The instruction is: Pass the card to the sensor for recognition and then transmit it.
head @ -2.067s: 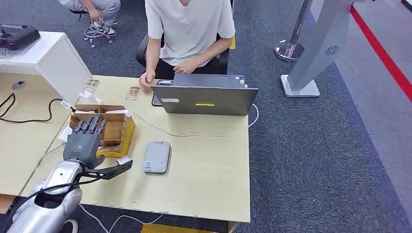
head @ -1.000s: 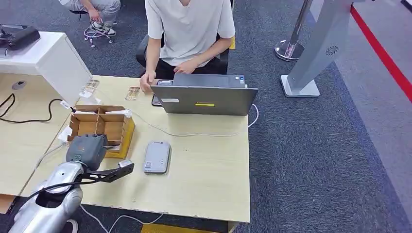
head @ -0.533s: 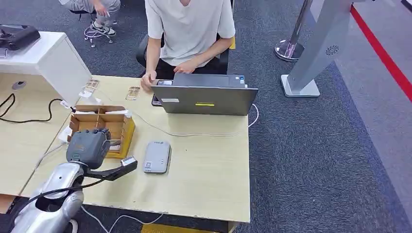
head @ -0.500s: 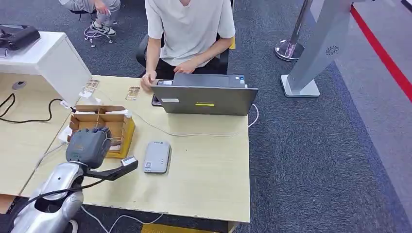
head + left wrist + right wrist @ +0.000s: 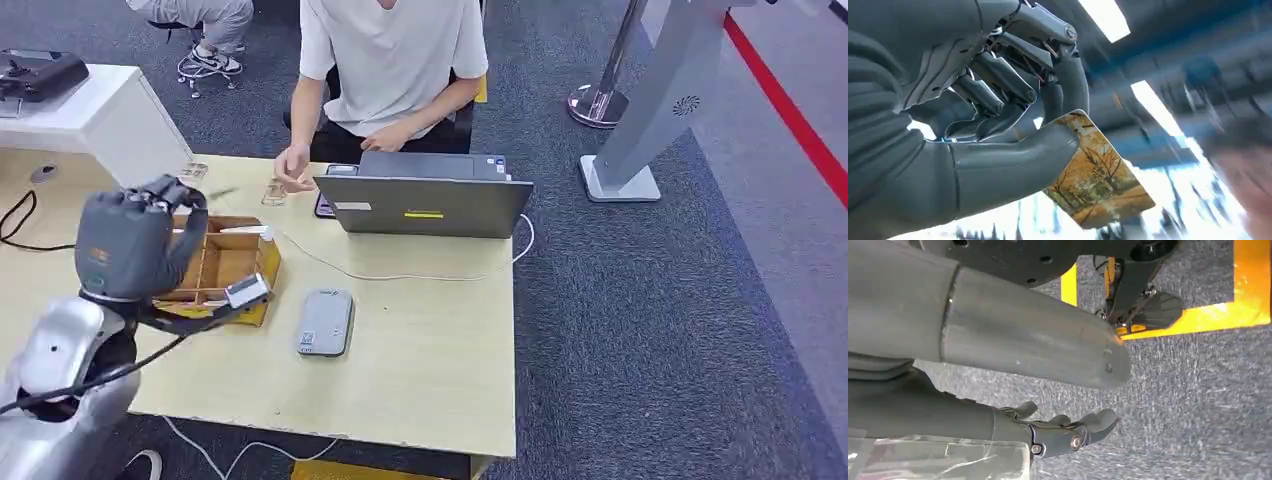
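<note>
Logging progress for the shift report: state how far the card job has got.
Done: the left hand has a card pinched between thumb and fingers, raised above the cardboard box. In hand: carrying it. Left: bringing it to the person, then passing it on. The right hand hangs over carpet.

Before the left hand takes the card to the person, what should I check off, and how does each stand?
1. Card held by the left hand: ok, pinched between thumb and fingers.
2. Person at the table: ok.
3. Hand raised above the box: ok.
4. Person's hand free to take the card: ok, near the laptop.
5. Card face toward the person: cannot tell.
6. Right hand holds nothing: ok, hanging over the floor.
</note>
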Robot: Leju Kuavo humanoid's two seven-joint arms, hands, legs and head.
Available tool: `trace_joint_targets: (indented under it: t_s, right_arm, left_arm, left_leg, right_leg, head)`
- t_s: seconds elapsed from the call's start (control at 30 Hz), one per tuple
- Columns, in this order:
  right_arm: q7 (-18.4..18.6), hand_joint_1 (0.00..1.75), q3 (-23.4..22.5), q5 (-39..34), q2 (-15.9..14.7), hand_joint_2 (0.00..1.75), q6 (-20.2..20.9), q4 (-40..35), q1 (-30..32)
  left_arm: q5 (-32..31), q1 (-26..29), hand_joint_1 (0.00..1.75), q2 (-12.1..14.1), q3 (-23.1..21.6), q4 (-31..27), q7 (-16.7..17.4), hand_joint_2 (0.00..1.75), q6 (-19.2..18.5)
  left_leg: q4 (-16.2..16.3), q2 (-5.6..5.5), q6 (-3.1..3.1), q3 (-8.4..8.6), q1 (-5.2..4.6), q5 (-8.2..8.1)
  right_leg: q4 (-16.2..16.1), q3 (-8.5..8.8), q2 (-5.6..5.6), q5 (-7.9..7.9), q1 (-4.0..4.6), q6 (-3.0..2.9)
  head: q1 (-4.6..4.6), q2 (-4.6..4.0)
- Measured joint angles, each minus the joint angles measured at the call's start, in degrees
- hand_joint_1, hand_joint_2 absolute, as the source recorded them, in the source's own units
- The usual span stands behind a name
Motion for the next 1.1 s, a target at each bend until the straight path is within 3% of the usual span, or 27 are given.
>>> trace_joint_targets:
  t_s: [0.07,0.13,0.33,0.47,0.6,0.63,0.83,1.1]
  right_arm:
    - [0.6,0.00,1.1,1.8,0.0,0.00,0.6,0.0,-0.4]
    - [1.0,0.00,1.7,2.6,0.0,0.00,1.0,0.0,-0.7]
    - [1.7,0.00,3.0,3.2,0.0,0.00,1.3,0.0,-1.3]
    - [1.9,0.00,3.3,3.2,0.0,0.00,1.2,0.0,-1.4]
    - [2.1,0.00,3.5,3.2,0.0,0.00,1.2,0.0,-1.3]
    - [2.2,0.00,3.5,3.2,0.0,0.00,1.2,0.0,-1.3]
    - [2.2,0.00,3.5,3.2,0.0,0.00,1.2,0.0,-1.3]
    - [2.3,0.00,3.5,3.2,0.0,0.00,1.0,0.0,-1.2]
  left_arm:
    - [-4.3,-7.4,1.75,-0.2,0.9,8.7,0.1,1.75,5.4]
    - [-6.3,-12.9,1.75,-0.3,1.9,16.9,-0.2,1.75,8.2]
    - [-8.0,-23.6,1.75,-0.6,2.8,38.2,0.7,1.75,9.9]
    - [-7.3,-26.0,1.75,-1.1,2.9,45.9,1.2,1.75,10.2]
    - [-6.5,-26.2,1.75,-1.4,3.0,48.9,1.2,1.75,10.5]
    - [-6.0,-26.2,0.00,-1.4,3.0,49.5,1.2,1.75,10.3]
    - [-3.9,-25.8,0.00,-1.3,3.6,51.2,0.5,1.75,8.9]
    - [-1.7,-24.2,0.00,-1.3,4.3,52.2,-0.1,1.75,9.8]
  left_leg:
    - [0.0,0.03,-0.05,0.01,0.00,0.18]
    - [0.0,0.15,-0.11,0.01,0.01,0.23]
    - [0.0,0.26,-0.12,-0.01,0.01,0.27]
    - [0.0,0.25,-0.11,-0.07,0.01,0.26]
    - [0.0,0.25,-0.10,-0.13,0.01,0.25]
    - [0.0,0.25,-0.10,-0.13,0.01,0.24]
    - [0.0,0.24,-0.10,-0.15,0.01,0.25]
    - [0.0,0.24,-0.10,-0.16,0.01,0.25]
  right_leg:
    - [0.0,0.03,0.02,0.20,0.01,-0.15]
    - [0.1,-0.03,0.16,0.25,0.01,-0.16]
    - [0.1,-0.12,0.28,0.32,0.01,-0.21]
    - [0.1,-0.15,0.28,0.31,0.01,-0.21]
    - [0.1,-0.20,0.28,0.31,0.01,-0.20]
    - [0.1,-0.20,0.28,0.31,0.01,-0.20]
    - [0.1,-0.21,0.26,0.31,0.01,-0.20]
    - [0.1,-0.21,0.26,0.31,0.01,-0.20]
  head:
    - [0.11,0.00]
    - [-0.07,0.00]
    - [-0.13,0.00]
    - [-0.13,0.00]
    - [-0.13,0.00]
    - [-0.13,0.00]
    - [-0.13,0.00]
    - [-0.13,0.00]
